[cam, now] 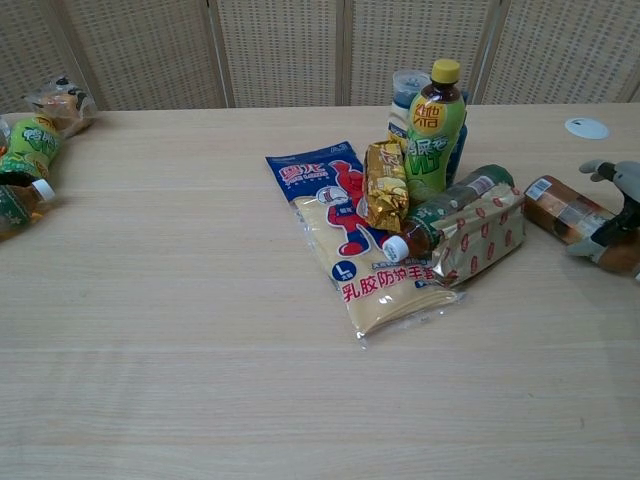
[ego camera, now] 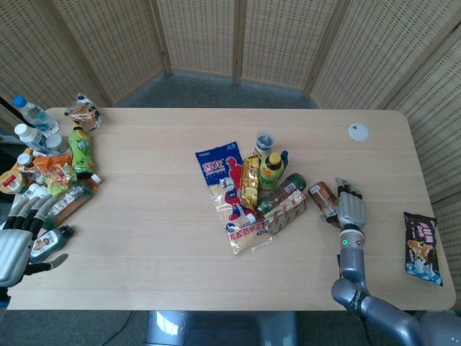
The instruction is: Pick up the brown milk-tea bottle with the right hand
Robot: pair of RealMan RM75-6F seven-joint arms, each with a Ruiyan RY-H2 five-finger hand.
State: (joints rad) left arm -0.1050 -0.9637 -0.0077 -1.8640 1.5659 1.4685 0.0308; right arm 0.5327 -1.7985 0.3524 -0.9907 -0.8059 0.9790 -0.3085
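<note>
Brown bottle (ego camera: 323,197) lies on its side on table (ego camera: 158,238), right of snack pile. Right hand (ego camera: 351,210) is open beside it — fingers (cam: 604,168) extended, bottle not yet lifted. Left hand (ego camera: 16,245) idle, fingers spread, holding nothing.

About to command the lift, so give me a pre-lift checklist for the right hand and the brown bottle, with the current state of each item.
1. Right hand at the brown milk-tea bottle: ok, fingers lie on the bottle's right side.
2. Grip fully closed around the bottle: not yet; the hand is still open.
3. Bottle pose: lying on its side on the table, not upright: ok to note.
4. Clearance from the red-patterned packet beside it: ok, a gap shows.
5. Left hand out of the way: ok, at the table's far left edge, holding nothing.
</note>
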